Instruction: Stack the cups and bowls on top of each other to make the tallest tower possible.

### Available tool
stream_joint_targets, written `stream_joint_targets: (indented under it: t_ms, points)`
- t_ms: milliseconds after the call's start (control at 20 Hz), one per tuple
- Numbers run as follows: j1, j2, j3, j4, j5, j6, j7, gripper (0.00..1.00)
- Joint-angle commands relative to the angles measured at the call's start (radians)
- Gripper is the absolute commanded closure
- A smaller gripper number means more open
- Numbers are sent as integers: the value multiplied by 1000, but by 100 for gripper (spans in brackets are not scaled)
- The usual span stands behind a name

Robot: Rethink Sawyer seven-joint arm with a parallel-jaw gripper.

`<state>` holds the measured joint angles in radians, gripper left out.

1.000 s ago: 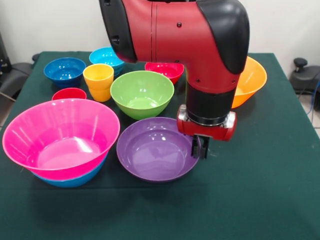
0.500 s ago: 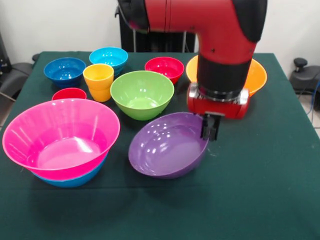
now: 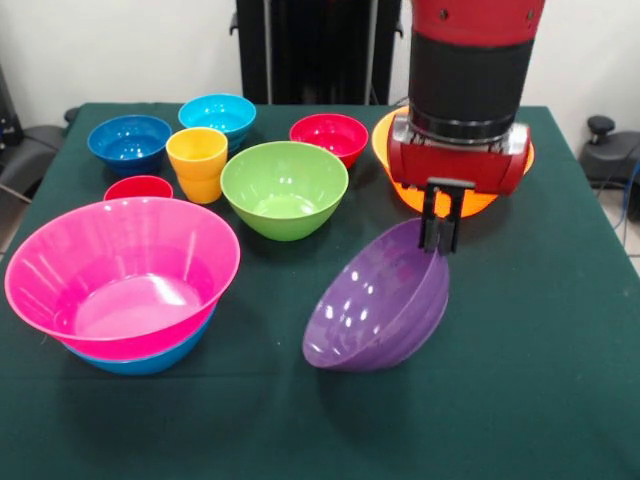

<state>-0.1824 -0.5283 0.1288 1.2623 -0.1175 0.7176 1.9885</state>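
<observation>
My gripper [image 3: 438, 238] is shut on the right rim of the large purple bowl [image 3: 378, 298] and holds it lifted and steeply tilted, its open side facing the picture's left, its lower edge close to the table. The large pink bowl [image 3: 122, 272] sits nested in a medium blue bowl [image 3: 150, 358] at the near left, a low tower. The green bowl [image 3: 285, 187] stands in the middle. The yellow-orange cup [image 3: 197, 163] and the red cup [image 3: 138, 188] stand behind the pink bowl. The large orange bowl [image 3: 505, 170] is partly hidden behind my arm.
A dark blue bowl [image 3: 129, 140], a light blue bowl [image 3: 217, 113] and a small red bowl [image 3: 329, 136] stand along the far side of the green-clothed table [image 3: 540, 380]. A black chair [image 3: 25, 150] is at the left edge.
My gripper has risen and moved right with the purple bowl's rim in it. The bowl went from flat on the table to lifted and steeply tilted.
</observation>
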Motion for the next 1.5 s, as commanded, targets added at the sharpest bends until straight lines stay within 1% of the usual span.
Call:
stream_joint_targets:
  t_ms: [50,400,600,900,1100,1200,1350,1500]
  points:
    - [5,-33,74,61,18,-38,40,100]
    - [14,-35,61,50,20,-30,52,100]
    - [16,-58,57,62,22,-14,51,100]
    - [1,-118,61,94,42,48,27,100]
    - [-17,-179,62,131,61,107,0,100]
    - [-30,-210,65,159,71,114,-18,100]
    - [-46,-230,76,170,86,128,-42,100]
    - [-57,-251,81,168,98,172,-63,100]
